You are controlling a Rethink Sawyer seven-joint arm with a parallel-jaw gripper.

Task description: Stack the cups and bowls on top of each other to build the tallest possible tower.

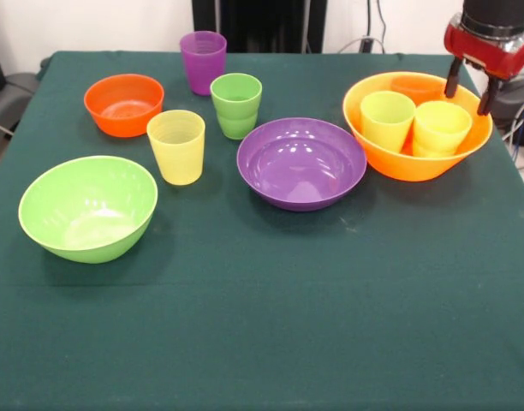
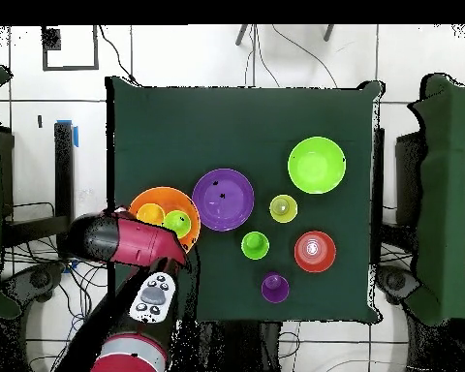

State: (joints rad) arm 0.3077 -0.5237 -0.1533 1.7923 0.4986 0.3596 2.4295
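On the green table (image 1: 270,325), nearest the camera at the lower left of the front view, sits the deep lime green bowl (image 1: 88,208), empty and upright. Behind it at centre is the wide purple bowl (image 1: 301,163), with the pale yellow cup (image 1: 176,146) to its left. Farther back, the green cup (image 1: 236,104) stands just beyond the yellow one, and the small orange bowl (image 1: 124,104) lies at the left. At the right, the large yellow-orange bowl (image 1: 416,128) holds 2 cups: a lime green cup (image 1: 387,120) and a yellow cup (image 1: 441,128). The gripper (image 1: 469,92) hangs over this bowl's far right rim, its 2 black fingers apart and empty. Farthest back, the purple cup (image 1: 203,62) stands alone in the upper left.
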